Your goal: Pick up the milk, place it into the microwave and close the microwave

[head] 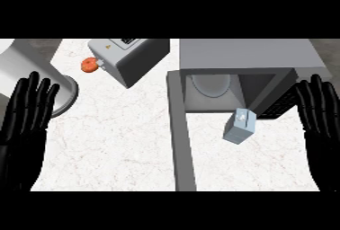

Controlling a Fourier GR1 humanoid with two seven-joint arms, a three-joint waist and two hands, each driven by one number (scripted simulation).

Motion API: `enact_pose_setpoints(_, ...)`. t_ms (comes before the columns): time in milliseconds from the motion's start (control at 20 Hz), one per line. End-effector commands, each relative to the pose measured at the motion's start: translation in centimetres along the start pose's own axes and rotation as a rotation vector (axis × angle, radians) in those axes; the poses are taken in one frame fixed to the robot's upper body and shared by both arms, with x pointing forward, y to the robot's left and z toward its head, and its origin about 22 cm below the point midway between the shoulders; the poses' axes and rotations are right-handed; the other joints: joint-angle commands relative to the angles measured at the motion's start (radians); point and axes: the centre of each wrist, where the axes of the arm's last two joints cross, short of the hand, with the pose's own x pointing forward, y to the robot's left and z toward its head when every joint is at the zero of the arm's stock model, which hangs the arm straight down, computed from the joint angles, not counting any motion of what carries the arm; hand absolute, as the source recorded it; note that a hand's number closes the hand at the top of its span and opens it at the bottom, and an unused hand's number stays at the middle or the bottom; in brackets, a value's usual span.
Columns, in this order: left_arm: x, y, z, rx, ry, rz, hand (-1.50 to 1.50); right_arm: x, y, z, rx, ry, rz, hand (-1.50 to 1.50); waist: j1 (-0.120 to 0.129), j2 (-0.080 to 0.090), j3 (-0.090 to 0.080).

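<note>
The milk [240,126] is a pale blue carton standing on the white marble counter just in front of the open microwave [246,58]. Inside the microwave a round turntable plate [211,84] shows. Its door [182,134] is swung open and reaches toward me as a long grey bar left of the carton. My right hand [321,121] rests open at the right edge, fingers up, a little right of the milk and not touching it. At the left edge my left hand [25,121] rests open, fingers up, far from the carton.
A grey toaster-like appliance [129,57] sits tilted at the back centre-left with a small orange object [88,65] beside it. A white rounded object [40,76] fills the back left corner behind my left hand.
</note>
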Motion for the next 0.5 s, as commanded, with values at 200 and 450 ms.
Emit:
enact_pose_setpoints(200, 1.9, -3.2, 0.8, 0.071, -0.094, -0.029, -1.5, 2.1, 1.6, 0.0, -0.09, -0.006, -0.007, -1.5, 0.0, 0.028, -0.02)
enact_pose_setpoints(450, 2.6, -1.9, 4.0, 0.223, 0.078, 0.119, -1.5, 3.6, 1.3, 1.9, -0.037, 0.024, -0.055, -1.5, 0.004, 0.026, -0.02)
